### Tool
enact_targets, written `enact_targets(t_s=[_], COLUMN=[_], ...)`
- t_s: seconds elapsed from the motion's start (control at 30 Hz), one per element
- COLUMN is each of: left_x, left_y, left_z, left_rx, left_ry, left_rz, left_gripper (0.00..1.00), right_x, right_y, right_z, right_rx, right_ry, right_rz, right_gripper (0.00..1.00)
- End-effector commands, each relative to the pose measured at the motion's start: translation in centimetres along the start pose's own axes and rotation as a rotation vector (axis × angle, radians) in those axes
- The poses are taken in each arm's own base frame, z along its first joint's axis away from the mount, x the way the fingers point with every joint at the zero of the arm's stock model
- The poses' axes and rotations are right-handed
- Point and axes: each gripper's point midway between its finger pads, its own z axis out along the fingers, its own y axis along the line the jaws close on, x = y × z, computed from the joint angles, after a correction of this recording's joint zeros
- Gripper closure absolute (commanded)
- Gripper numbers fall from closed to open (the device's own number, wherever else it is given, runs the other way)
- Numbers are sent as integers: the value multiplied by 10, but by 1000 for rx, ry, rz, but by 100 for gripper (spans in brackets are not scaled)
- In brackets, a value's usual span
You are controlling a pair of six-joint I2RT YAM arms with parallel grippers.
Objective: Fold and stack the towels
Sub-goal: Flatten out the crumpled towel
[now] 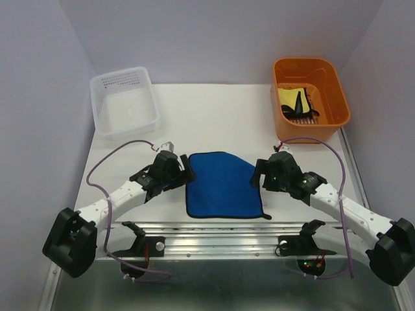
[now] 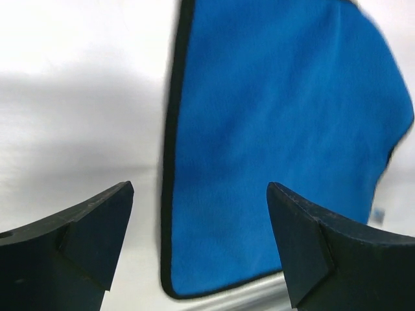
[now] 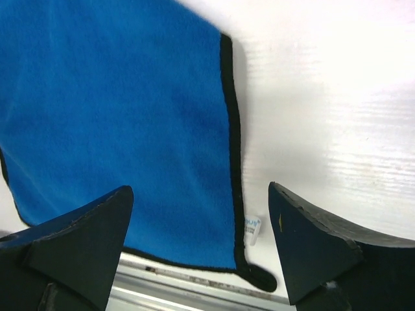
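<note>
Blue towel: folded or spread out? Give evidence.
Spread out: the blue towel lies flat on the table, dark edging showing along left, near and right sides.

The table (image 1: 214, 103) is viewed from above and behind the arm bases (image 1: 71, 241), facing forward and down. Close views over the surface are taken between the fingers (image 2: 84, 240) of the left gripper (image 2: 200, 191) and of the right gripper (image 3: 201, 191). The blue towel (image 1: 224, 184) is shared by all three views: its left edge is recorded at the left wrist, its right edge at the right.
</note>
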Motion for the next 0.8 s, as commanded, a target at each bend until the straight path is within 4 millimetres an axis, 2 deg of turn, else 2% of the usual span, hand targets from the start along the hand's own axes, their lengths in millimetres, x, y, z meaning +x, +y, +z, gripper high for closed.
enact_targets(t_s=[0.0,0.07,0.17,0.23,0.3,0.37,0.53,0.63,0.67,0.77], left_x=[56,79,90,96,101,106,115,112,113,111], left_y=[-12,-5,4,8,11,12,25,25,26,32], left_z=[-29,-43,-50,-50,-46,-45,-35,-30,-30,-24], left_rx=[165,146,100,84,59,44,-59,-96,-105,-159], left_ry=[172,240,268,287,304,320,356,332,334,304], left_rz=[30,31,31,30,37,47,96,95,101,115], left_gripper=[4,4,5,8,19,26,34,37,42,49], right_x=[32,51,72,78,83,82,76,80,82,81], right_y=[1,2,5,7,1,-5,-8,-12,-14,-12], right_z=[-11,-19,-21,-18,-13,-10,-11,-10,-9,-9], right_rx=[-60,-106,-147,-151,-115,-75,-56,-44,-38,-47], right_ry=[123,199,287,317,333,332,297,300,304,298], right_rz=[-31,-28,-9,12,13,8,14,16,25,27], right_gripper=[11,11,11,11,11,12,12,12,12,12])
